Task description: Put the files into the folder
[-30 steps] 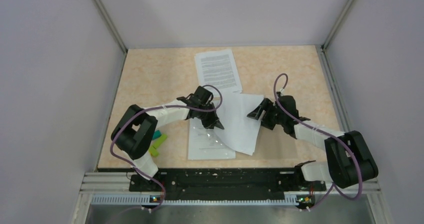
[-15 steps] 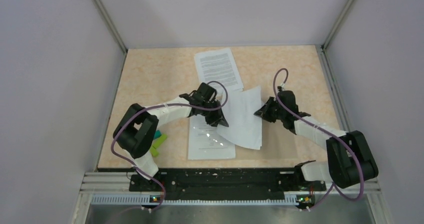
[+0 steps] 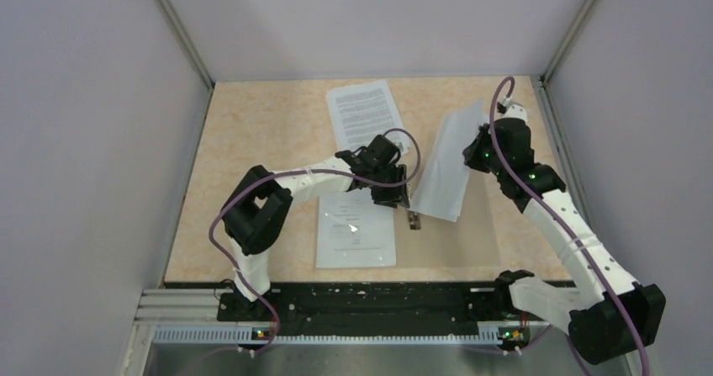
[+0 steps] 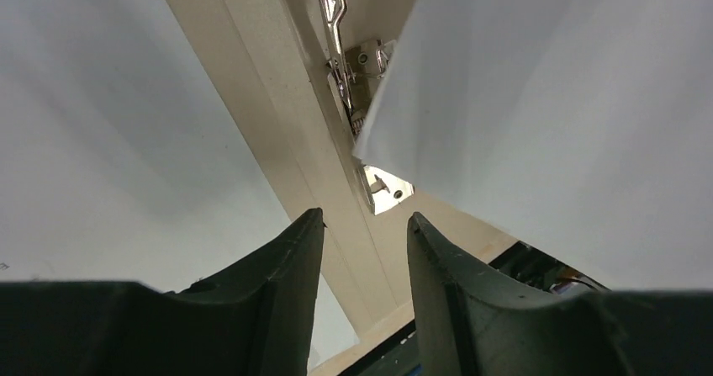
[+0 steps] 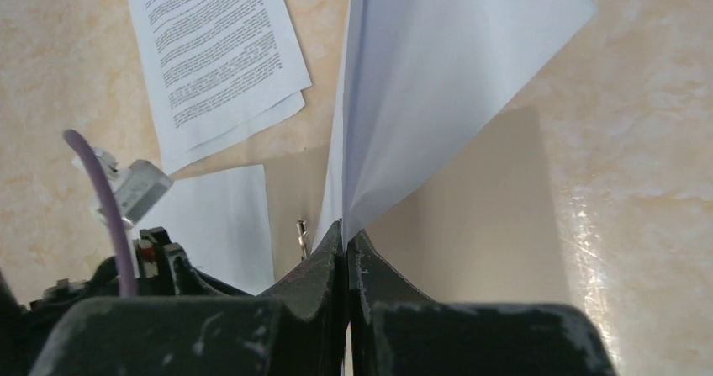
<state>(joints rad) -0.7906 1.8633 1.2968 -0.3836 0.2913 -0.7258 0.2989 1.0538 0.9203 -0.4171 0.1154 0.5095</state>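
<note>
The tan folder [image 3: 479, 240] lies open near the table's front. A white sheet [image 3: 356, 235] covers its left half, and the metal clip [image 3: 413, 219] shows at the spine. My right gripper [image 3: 476, 152] is shut on the edge of another of the files, a white sheet [image 3: 449, 167] that hangs lifted above the folder's right half. In the right wrist view this sheet [image 5: 437, 82] rises from the closed gripper [image 5: 346, 230]. My left gripper [image 4: 361, 221] stands open over the spine, just short of the clip [image 4: 351, 73], with nothing between its fingers. Printed sheets [image 3: 367, 115] lie at the back.
Grey walls close in the table on three sides, with metal rails [image 3: 181, 35] at the back corners. The black base rail [image 3: 370, 302] runs along the near edge. The left arm's elbow [image 3: 256, 216] hangs above the table's left front.
My right gripper closed on the loose sheet and carried it up and back to the right. My left gripper let go of that sheet, opened and shifted right over the spine clip.
</note>
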